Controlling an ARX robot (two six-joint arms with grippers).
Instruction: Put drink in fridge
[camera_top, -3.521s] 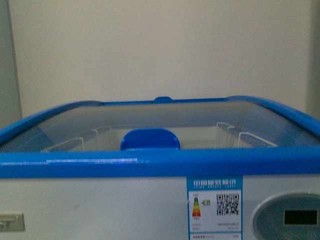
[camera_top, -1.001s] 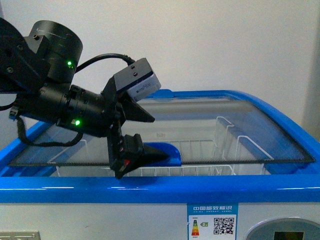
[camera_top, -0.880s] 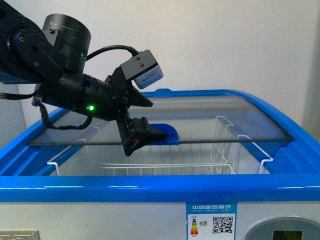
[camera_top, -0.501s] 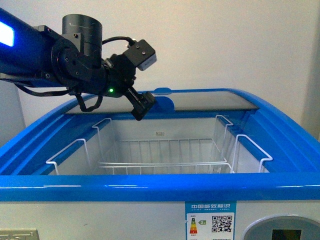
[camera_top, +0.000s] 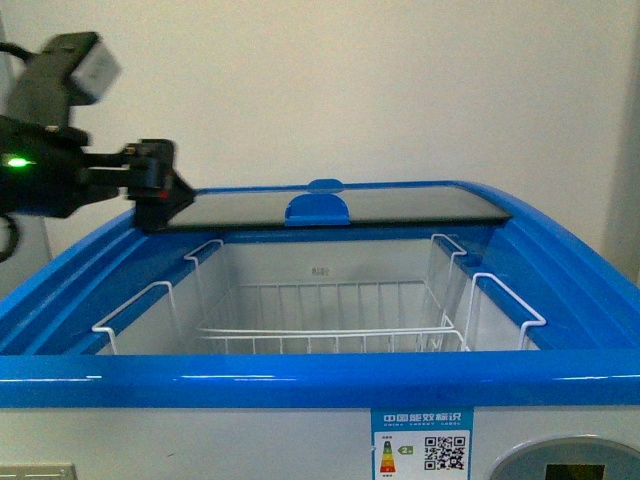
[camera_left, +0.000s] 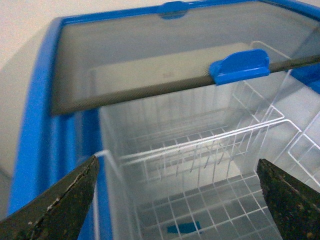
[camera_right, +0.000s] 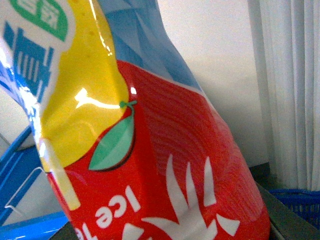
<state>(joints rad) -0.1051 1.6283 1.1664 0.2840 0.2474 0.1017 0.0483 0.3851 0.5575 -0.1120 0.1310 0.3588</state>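
Observation:
The fridge (camera_top: 300, 375) is a white chest with a blue rim, and its glass lid (camera_top: 340, 207) is slid to the far side, leaving the top uncovered. A white wire basket (camera_top: 330, 325) hangs inside. My left gripper (camera_top: 168, 197) is open and holds nothing, hovering over the fridge's left rim, clear of the blue lid handle (camera_top: 318, 208). In the left wrist view its fingers (camera_left: 57, 205) frame the basket (camera_left: 200, 150) below. The drink (camera_right: 130, 150) fills the right wrist view with its yellow, blue, green and red label, and my right gripper (camera_right: 170, 234) is shut on it. Its cap is out of view.
A plain wall stands behind the fridge. A label with a QR code (camera_top: 422, 440) and an oval display panel (camera_top: 565, 465) sit on the fridge's front. A small blue item (camera_left: 184, 228) lies on the basket floor. Curtains (camera_right: 290, 90) and a blue basket (camera_right: 295, 197) show behind the drink.
The glass lid has slid from closed to the far side. My left gripper has let go of its handle and drawn back to the left.

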